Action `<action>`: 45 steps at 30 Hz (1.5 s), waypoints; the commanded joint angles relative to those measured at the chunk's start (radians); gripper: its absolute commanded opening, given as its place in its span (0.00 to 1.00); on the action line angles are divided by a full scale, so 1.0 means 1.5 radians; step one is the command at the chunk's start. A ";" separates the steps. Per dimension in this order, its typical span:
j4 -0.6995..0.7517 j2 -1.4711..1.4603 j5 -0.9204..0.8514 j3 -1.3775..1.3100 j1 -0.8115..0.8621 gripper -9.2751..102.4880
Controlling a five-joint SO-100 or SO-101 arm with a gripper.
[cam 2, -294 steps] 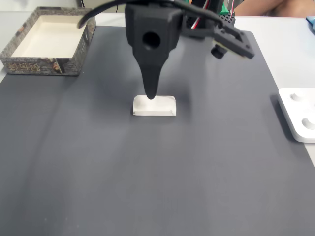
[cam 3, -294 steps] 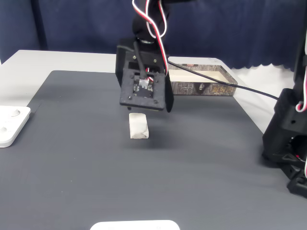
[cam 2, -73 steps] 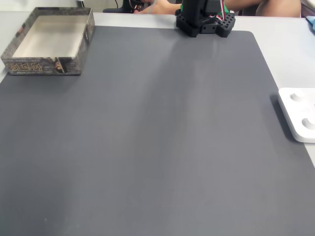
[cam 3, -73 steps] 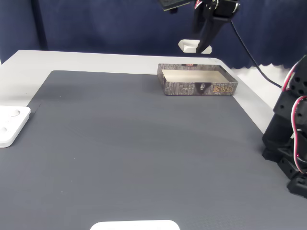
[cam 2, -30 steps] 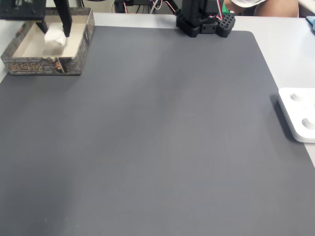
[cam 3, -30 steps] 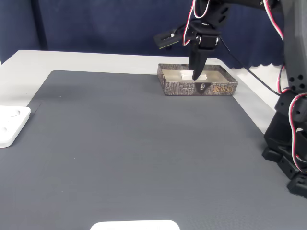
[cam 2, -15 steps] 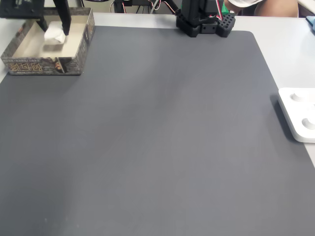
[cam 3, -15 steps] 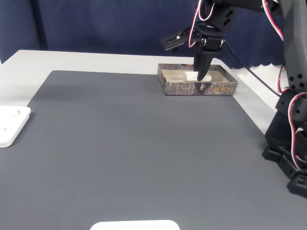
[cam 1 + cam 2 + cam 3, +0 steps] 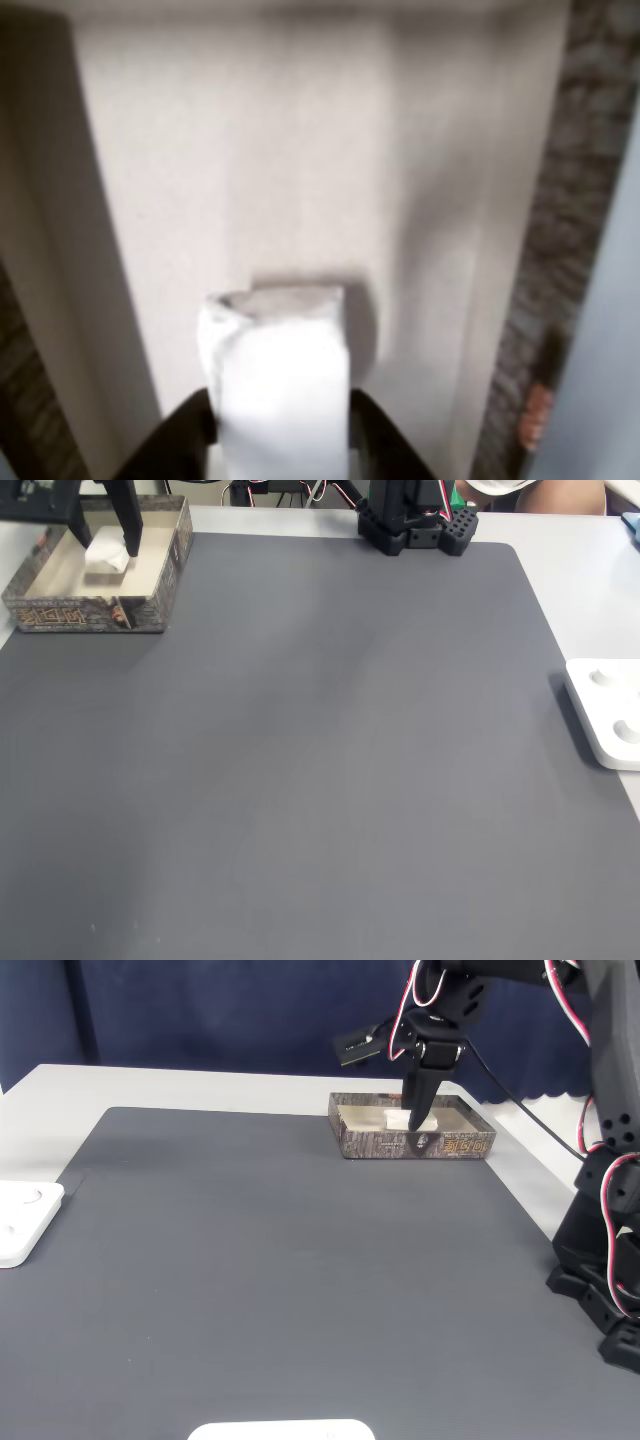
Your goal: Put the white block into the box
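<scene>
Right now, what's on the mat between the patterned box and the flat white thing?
Nothing: in a fixed view, only bare dark grey mat separates the patterned cream-lined box and the flat white device.

mat: dark grey mat [image 9: 330,750] covering most of the table
table: pale table [image 9: 130,1088] showing around the mat's edges
white device: flat, with round buttons [image 9: 608,712], at the mat's right edge in a fixed view
backdrop: dark blue curtain [image 9: 200,1010] behind the table
</scene>
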 commanded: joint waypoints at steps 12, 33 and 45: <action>-0.015 0.043 -0.007 -0.042 -0.015 0.33; -0.012 0.414 -0.143 0.271 -0.093 0.22; 0.005 0.625 -0.261 0.466 -0.120 0.12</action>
